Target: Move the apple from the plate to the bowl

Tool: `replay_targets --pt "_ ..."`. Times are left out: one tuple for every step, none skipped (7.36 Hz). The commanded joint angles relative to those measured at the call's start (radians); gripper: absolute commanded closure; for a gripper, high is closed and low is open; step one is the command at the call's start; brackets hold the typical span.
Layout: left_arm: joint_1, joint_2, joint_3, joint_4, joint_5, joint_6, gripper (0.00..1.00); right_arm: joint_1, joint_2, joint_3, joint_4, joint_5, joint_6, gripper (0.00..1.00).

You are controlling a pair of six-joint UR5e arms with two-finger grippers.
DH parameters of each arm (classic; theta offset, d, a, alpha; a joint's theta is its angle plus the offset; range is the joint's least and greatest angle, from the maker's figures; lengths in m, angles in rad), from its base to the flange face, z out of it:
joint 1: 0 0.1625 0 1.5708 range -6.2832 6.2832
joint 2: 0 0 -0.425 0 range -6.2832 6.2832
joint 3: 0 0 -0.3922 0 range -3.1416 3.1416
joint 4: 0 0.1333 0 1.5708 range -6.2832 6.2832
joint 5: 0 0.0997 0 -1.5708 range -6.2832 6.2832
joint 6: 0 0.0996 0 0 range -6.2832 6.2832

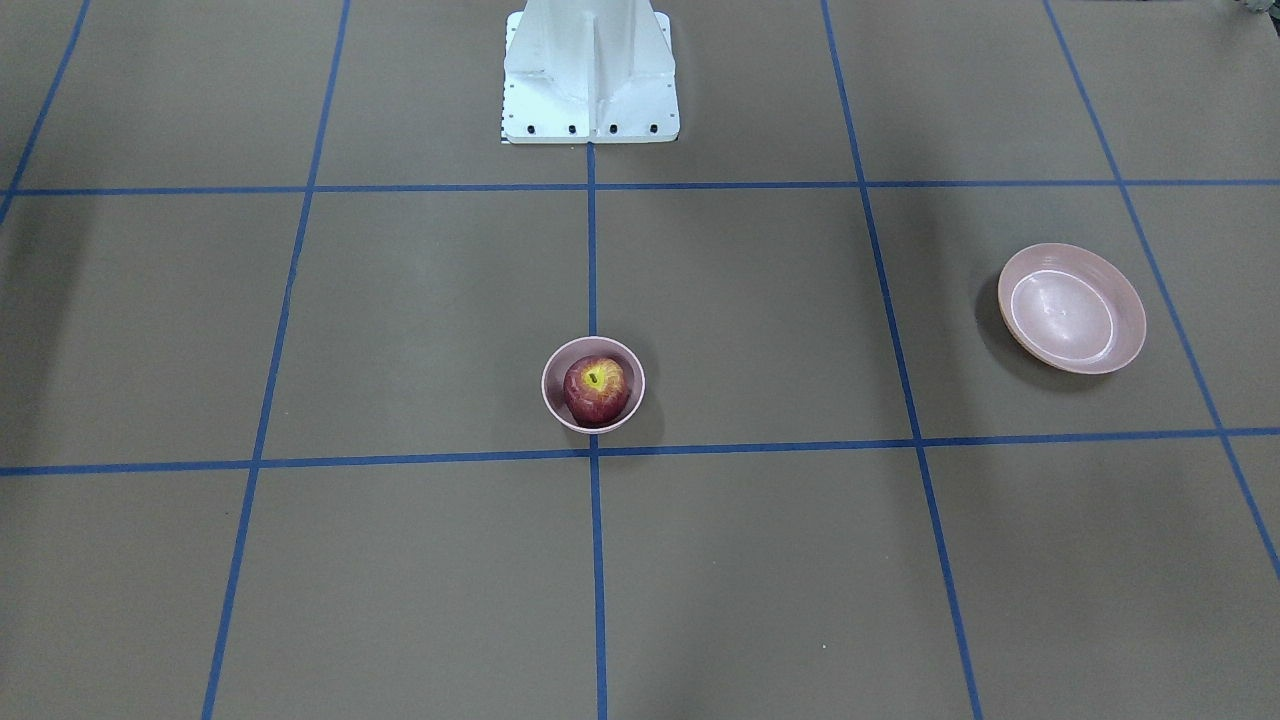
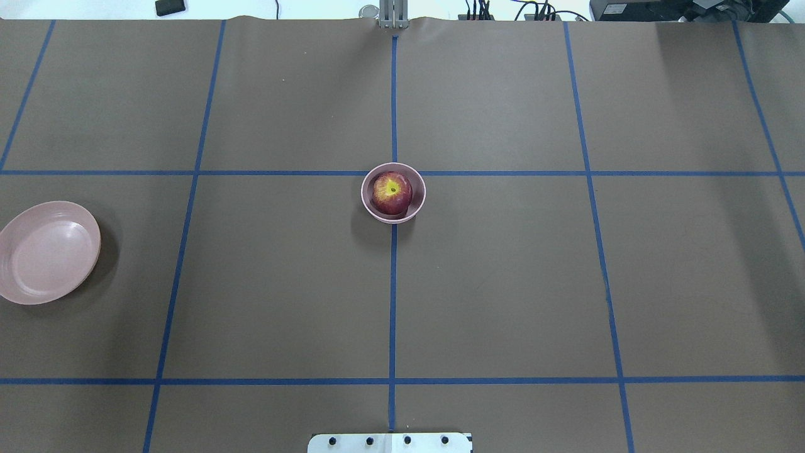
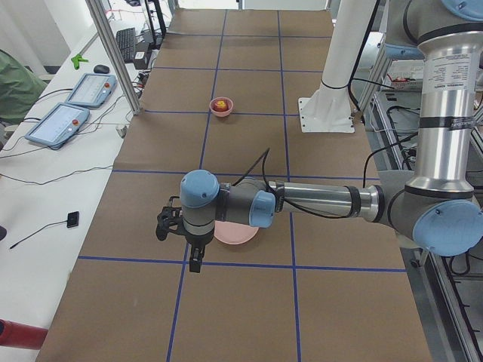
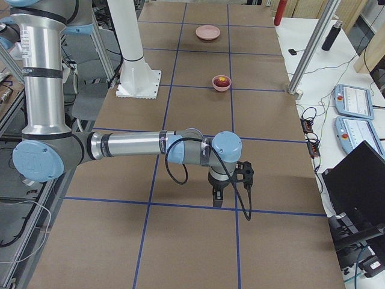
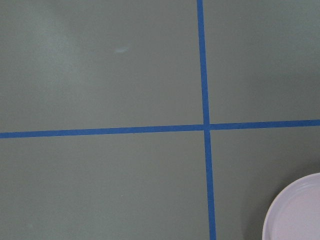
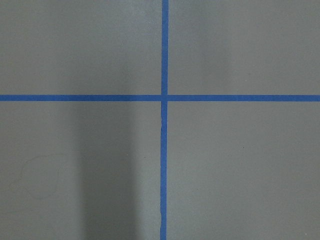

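Exterior left shows the left gripper point(image 3: 195, 262) hanging fingers-down over the table point(image 3: 241, 317), just beside the plate point(image 3: 238, 235). I cannot tell how far it is open, and nothing is visible in it. Exterior right shows the right gripper point(image 4: 217, 198) likewise pointing down near a tape crossing, its opening equally unreadable. Only these side views show the arms. The overhead and front views show the apple point(image 2: 392, 192) sitting in the bowl point(image 2: 366, 198), stem dimple up, on the centre tape line point(image 2: 393, 283). The plate lies bare, well apart, at the table's left. The left wrist view catches just the plate's rim.
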Motion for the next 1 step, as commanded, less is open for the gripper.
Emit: replay_targets --pt "0.000 0.000 0.009 0.000 -0.001 0.000 0.02 0.000 -0.001 0.000 0.000 0.002 0.000 0.00"
